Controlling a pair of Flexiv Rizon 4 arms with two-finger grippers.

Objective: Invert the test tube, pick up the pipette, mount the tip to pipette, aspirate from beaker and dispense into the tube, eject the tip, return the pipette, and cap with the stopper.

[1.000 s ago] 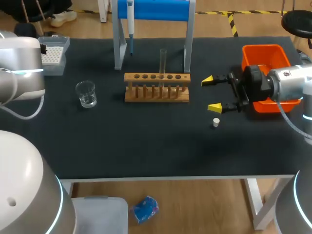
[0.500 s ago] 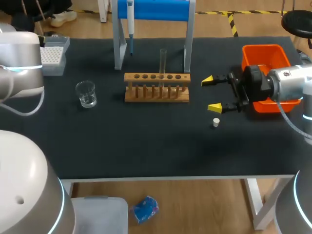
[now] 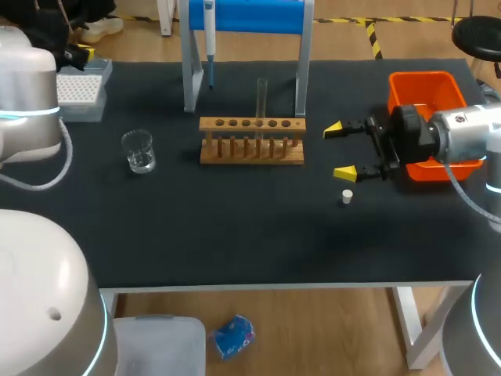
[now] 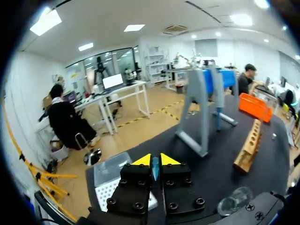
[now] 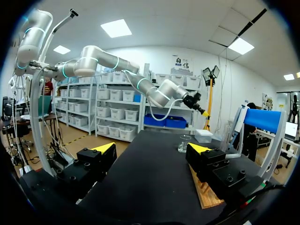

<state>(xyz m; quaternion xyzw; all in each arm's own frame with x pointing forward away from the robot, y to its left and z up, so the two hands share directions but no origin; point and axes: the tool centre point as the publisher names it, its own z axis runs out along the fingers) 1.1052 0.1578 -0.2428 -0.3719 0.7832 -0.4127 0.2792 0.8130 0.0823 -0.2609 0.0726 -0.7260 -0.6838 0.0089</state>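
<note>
1. Currently the right gripper (image 3: 339,150) is hanging wide open near the bench's right edge, gripping nothing
2. The left gripper (image 4: 155,160) is hovering above the tip box (image 3: 82,88) at the far left corner, fingers almost together, a small thin object held
3. The test tube (image 3: 261,98) is standing upright in the rack (image 3: 251,149) mid-bench
4. The stopper (image 3: 347,197) is lying just beside the right gripper
5. The pipette (image 3: 209,31) is hanging on its stand (image 3: 250,16) at the far edge

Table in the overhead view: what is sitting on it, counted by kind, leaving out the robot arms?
Wooden rack: 1
Test tube: 1
Glass beaker: 1
Pipette: 1
Blue stand: 1
Tip box: 1
Orange bin: 1
White stopper: 1
Total: 8
</note>
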